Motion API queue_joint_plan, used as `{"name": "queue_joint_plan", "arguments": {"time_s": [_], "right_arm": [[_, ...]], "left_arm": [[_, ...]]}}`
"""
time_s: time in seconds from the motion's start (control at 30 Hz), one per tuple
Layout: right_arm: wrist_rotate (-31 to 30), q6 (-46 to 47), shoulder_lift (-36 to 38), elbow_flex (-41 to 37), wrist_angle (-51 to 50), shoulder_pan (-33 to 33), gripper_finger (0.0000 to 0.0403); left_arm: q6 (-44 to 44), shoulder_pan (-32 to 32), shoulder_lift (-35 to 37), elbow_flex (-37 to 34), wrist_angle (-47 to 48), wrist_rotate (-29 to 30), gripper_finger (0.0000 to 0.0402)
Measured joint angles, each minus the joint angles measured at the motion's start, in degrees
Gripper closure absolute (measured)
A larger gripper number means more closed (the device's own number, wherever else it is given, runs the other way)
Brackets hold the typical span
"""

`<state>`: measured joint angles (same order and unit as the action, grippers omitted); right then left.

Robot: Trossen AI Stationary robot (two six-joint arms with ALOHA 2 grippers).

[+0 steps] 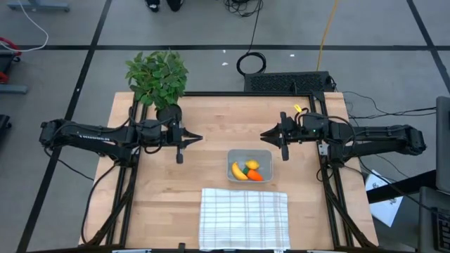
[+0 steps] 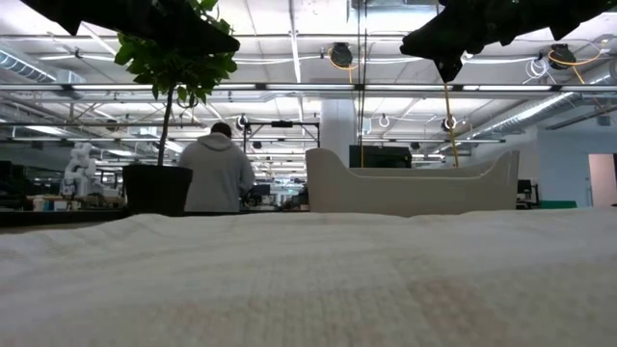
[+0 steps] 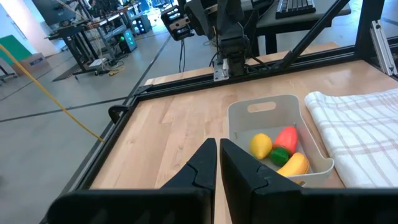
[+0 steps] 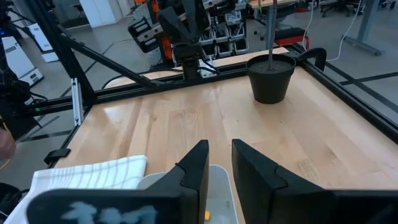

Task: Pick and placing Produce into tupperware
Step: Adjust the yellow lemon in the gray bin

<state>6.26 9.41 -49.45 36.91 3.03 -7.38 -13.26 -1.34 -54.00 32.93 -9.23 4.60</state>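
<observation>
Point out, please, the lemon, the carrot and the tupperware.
lemon [image 3: 261,146], left wrist view, its rounded middle.
carrot [image 3: 286,139], left wrist view, its orange body.
tupperware [image 3: 262,106], left wrist view, its far wall.

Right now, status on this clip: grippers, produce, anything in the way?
Left gripper jaws shut, right gripper jaws slightly open, both empty, off the tupperware. Banana, lemon, carrot inside it. Nothing in the way.

Two dark, six-joint arms of matte black

The left arm [image 1: 105,135] carries pale lettering along its link; the right arm [image 1: 365,135] shows a small yellow tag and black cabling near its wrist. Both end in tapered, wedge-shaped black fingers [image 3: 199,168].
</observation>
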Motion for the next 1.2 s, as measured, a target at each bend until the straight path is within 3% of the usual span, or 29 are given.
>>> {"name": "queue_joint_plan", "arguments": {"time_s": [1.2], "right_arm": [[0.00, 0.44, -0.02, 0.00, 0.15, -0.02, 0.0344]], "left_arm": [[1.05, -0.01, 0.00, 0.02, -0.07, -0.02, 0.0376]]}}
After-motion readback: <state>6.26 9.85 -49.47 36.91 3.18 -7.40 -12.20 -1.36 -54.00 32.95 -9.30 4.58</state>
